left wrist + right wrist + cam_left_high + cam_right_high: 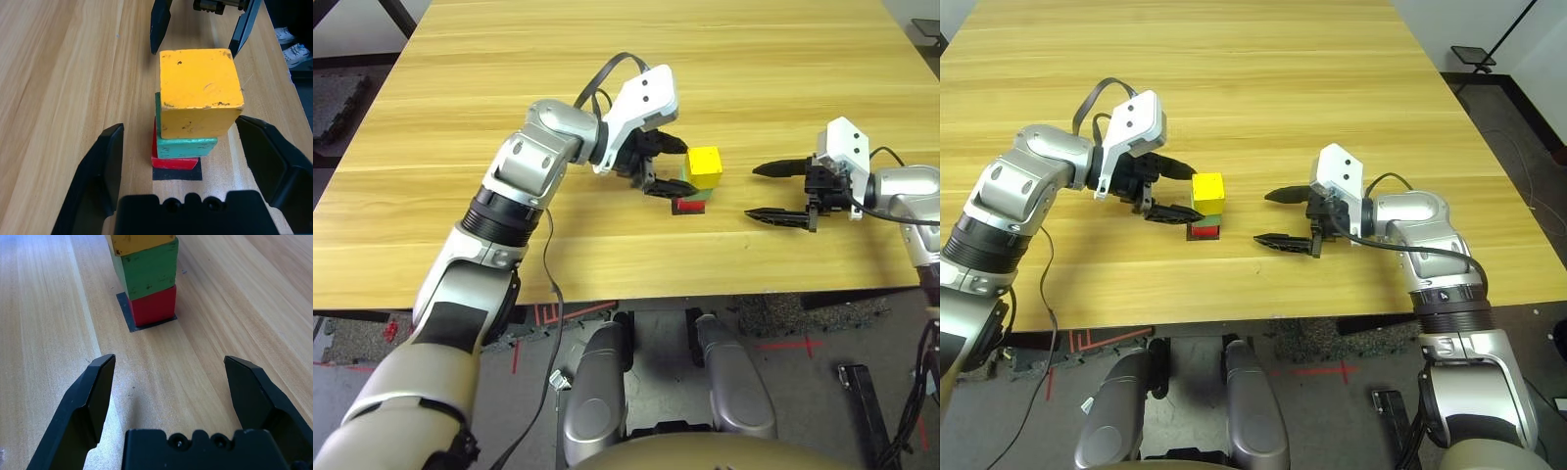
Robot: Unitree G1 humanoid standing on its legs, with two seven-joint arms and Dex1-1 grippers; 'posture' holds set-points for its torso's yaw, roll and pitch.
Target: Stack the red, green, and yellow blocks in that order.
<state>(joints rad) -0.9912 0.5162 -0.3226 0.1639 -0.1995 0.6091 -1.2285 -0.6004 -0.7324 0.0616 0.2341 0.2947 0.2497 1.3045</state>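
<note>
The three blocks stand as one stack on the table: the red block (173, 161) at the bottom, the green block (186, 147) on it, the yellow block (200, 90) on top, slightly offset. The stack rests on a flat black square patch (128, 313). My left gripper (688, 167) is open, its fingers (105, 166) standing either side of the yellow block without gripping it. A short way to the stack's right, my right gripper (751, 192) is open and empty, pointing at the stack.
The wooden table (607, 59) stretches bare behind and to both sides of the stack. Its front edge (636, 294) runs close below both grippers. Dark floor with red marks lies beyond the edge.
</note>
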